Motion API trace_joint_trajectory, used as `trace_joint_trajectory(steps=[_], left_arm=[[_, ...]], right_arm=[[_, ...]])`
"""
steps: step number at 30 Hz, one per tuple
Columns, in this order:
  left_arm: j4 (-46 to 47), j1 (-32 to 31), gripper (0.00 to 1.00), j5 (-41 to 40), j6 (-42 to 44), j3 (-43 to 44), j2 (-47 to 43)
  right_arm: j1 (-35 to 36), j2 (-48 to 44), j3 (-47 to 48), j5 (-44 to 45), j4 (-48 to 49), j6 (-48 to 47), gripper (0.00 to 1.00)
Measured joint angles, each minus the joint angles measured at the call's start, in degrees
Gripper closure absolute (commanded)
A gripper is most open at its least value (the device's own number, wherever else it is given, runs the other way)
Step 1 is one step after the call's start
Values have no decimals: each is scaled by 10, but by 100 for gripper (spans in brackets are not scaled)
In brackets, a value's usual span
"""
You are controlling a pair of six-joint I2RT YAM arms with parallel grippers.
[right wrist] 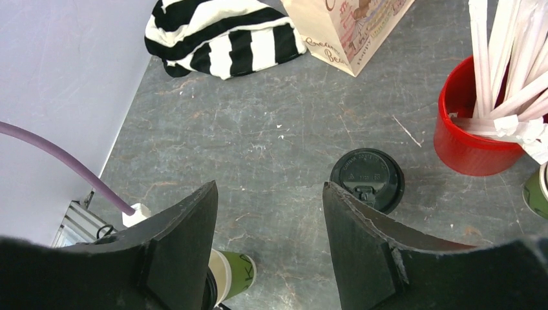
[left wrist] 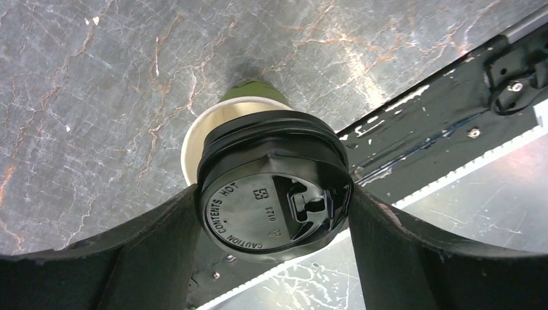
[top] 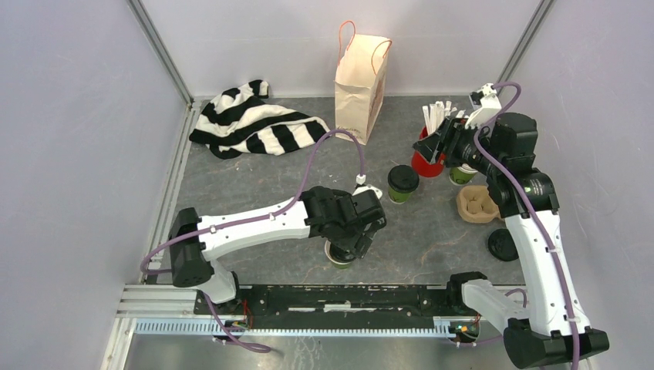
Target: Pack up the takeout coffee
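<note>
One takeout coffee point(top: 402, 183), a green cup with a black lid, stands mid-table and also shows as that lidded cup point(right wrist: 367, 177) in the right wrist view. A second green cup point(top: 338, 256) stands near the front edge under my left gripper point(top: 356, 235). In the left wrist view my left gripper point(left wrist: 274, 194) is shut on a black lid point(left wrist: 258, 213), both fingers touching its sides. The lid sits askew over the cup's cream rim point(left wrist: 189, 152). My right gripper point(top: 441, 145) hangs by the red cup. Its fingers stand open with nothing between them point(right wrist: 268, 194).
A paper bag point(top: 360, 77) and a striped cloth point(top: 254, 123) are at the back. At the right are a red cup of white sticks point(top: 426, 162), stacked lidless green cups point(top: 463, 176), a cardboard cup carrier point(top: 478, 204) and loose black lids point(top: 503, 244).
</note>
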Motion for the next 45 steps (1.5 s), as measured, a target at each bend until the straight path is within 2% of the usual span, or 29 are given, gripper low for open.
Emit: trace_joint_trajectory(steps=[25,45], left_arm=[[-29,0,6,-30,-1,0,46],[-33,0,5,-30,-2,10,46]], right_arm=[[0,-1,-47,-21,5,1,33],[0,-3,-54,-32,9,3,33]])
